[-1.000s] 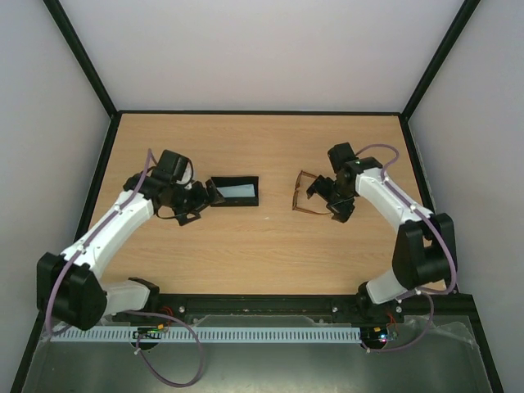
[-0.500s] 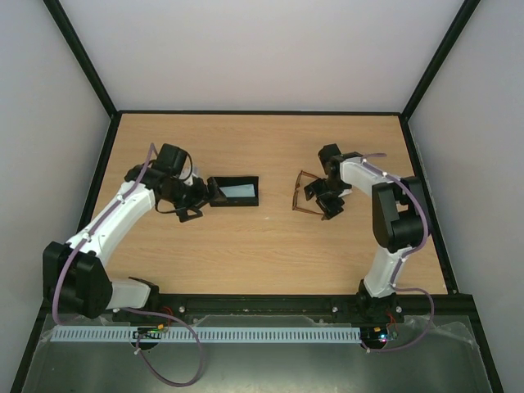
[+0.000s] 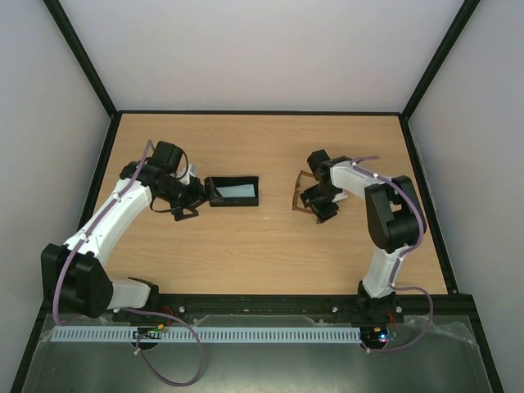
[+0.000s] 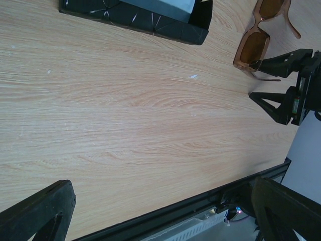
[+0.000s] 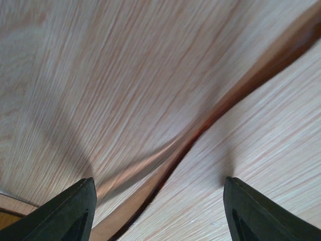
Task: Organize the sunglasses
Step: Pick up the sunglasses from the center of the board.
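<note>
The wooden counter (image 3: 262, 254) ends in a black rim on all sides, with pale walls rising at the left, right and far edges. A wide strip of wood runs along the near rim, and another lies behind both arms. The sunglasses (image 3: 301, 195) lie on the right half, well apart from the black case (image 3: 233, 191) on the left half, with a band of wood between them. Their long axis runs roughly from far to near. The lenses face left toward the case and the temple arms reach right. The right claw (image 3: 319, 206) is low at their near end. Its fingers are spread, and in its wrist view one thin brown temple arm of the sunglasses (image 5: 220, 108) crosses the gap between them, blurred, touching neither. Most of the rest of the frame is cut off there. The left claw (image 3: 188, 203) stands spread wide just left of the case. A light blue cloth (image 3: 237, 190) shows inside the case, and the left wrist view cuts off the far part of the case (image 4: 150, 22).
</note>
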`<state>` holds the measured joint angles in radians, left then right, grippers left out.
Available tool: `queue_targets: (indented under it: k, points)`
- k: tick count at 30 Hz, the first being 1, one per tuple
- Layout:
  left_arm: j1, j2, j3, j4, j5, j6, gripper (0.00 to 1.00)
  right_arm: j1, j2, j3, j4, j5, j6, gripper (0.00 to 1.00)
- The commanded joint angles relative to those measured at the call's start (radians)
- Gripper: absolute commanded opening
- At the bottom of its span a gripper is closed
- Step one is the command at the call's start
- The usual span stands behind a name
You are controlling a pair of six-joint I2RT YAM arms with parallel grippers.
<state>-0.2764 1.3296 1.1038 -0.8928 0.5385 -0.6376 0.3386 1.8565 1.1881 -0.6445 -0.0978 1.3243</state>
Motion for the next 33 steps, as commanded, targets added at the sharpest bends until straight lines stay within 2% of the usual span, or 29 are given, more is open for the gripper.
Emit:
queue_targets:
  k: [1,9,14,16,19,27,28,33]
  points:
    - [0.006,-0.001,0.027,-0.061,0.000,0.040,0.99,-0.016,-0.063,-0.033,-0.076,0.095,0.005,0.70]
    - [0.005,-0.010,0.025,-0.074,-0.002,0.044,0.99,-0.024,-0.068,-0.064,-0.052,0.113,0.000,0.54]
    - [0.004,-0.015,0.021,-0.073,-0.005,0.045,0.99,-0.022,-0.053,-0.059,-0.034,0.110,0.012,0.51]
    - [0.004,-0.015,0.020,-0.072,-0.004,0.044,0.99,-0.020,-0.048,-0.055,-0.025,0.107,0.017,0.41]
    - [0.005,-0.015,0.021,-0.073,-0.007,0.045,0.99,-0.016,-0.035,-0.052,-0.018,0.104,0.026,0.34]
    - [0.004,-0.018,0.018,-0.078,-0.012,0.047,0.99,0.013,-0.005,-0.052,0.022,0.086,0.070,0.33]
    - [0.004,-0.018,0.018,-0.078,-0.013,0.048,0.99,0.017,0.000,-0.052,0.025,0.085,0.075,0.30]
    - [0.005,-0.022,0.014,-0.085,-0.017,0.049,0.99,0.017,0.007,-0.063,0.033,0.086,0.092,0.05]
